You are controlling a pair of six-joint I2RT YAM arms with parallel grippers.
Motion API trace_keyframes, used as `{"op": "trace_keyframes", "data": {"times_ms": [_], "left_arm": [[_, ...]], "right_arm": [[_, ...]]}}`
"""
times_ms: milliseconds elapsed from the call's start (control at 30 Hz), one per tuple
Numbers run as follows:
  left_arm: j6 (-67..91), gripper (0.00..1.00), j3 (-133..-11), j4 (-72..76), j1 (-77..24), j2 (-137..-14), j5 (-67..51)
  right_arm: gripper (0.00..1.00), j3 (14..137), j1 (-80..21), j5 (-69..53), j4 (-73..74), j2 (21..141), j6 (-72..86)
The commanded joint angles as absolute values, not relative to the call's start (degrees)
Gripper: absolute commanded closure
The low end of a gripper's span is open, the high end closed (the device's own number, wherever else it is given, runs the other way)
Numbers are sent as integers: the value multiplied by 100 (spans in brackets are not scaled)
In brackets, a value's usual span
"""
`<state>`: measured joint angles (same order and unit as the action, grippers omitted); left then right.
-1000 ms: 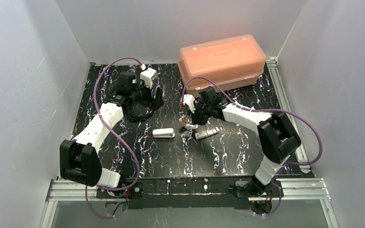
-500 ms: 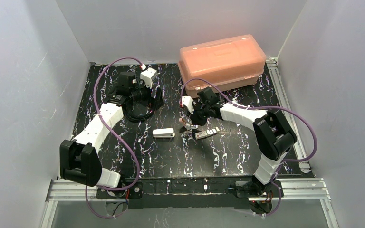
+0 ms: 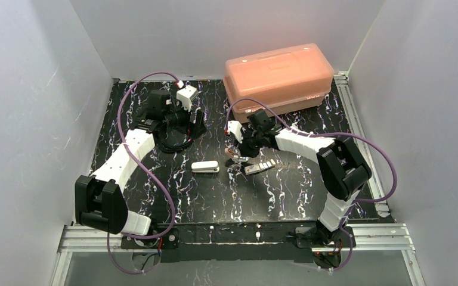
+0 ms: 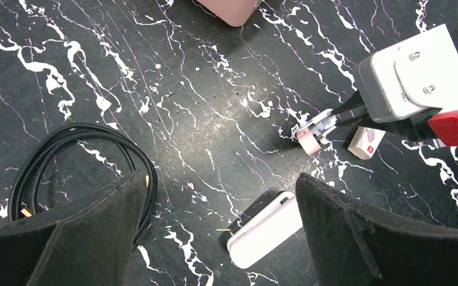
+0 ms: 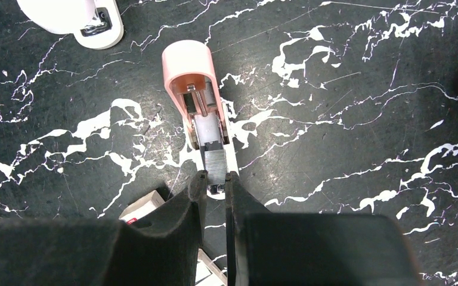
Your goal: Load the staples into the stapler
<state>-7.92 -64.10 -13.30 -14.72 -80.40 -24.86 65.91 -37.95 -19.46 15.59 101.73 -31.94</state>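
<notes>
The white stapler lies closed on the black marbled mat; it also shows in the left wrist view and in the right wrist view. Right of it lies a pink-capped block, flipped open, with a silvery channel. A grey strip of staples lies in that channel. My right gripper is shut on the strip's near end. The whitish staple packet lies by its left finger. My left gripper is open and empty above the mat, behind the white stapler.
A large orange lidded box stands at the back right, close behind the right arm. A loop of black cable lies on the mat under the left gripper. Grey walls enclose the mat on three sides.
The right arm's elbow and forearm have shifted slightly left; its gripper stays at the pink block. The left arm and the white stapler have not moved.
</notes>
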Motion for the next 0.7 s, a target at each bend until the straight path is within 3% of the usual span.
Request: {"op": "trace_keyframes", "data": {"times_ms": [0, 667], "left_arm": [[-870, 6, -6350, -1327, -1437, -7830, -2626], [-879, 6, -6337, -1345, -1439, -7824, -2679]], "right_arm": [[85, 6849, -3807, -2016, 1599, 10237, -3263], [85, 6969, -3771, -2070, 1705, 10355, -3201]]}}
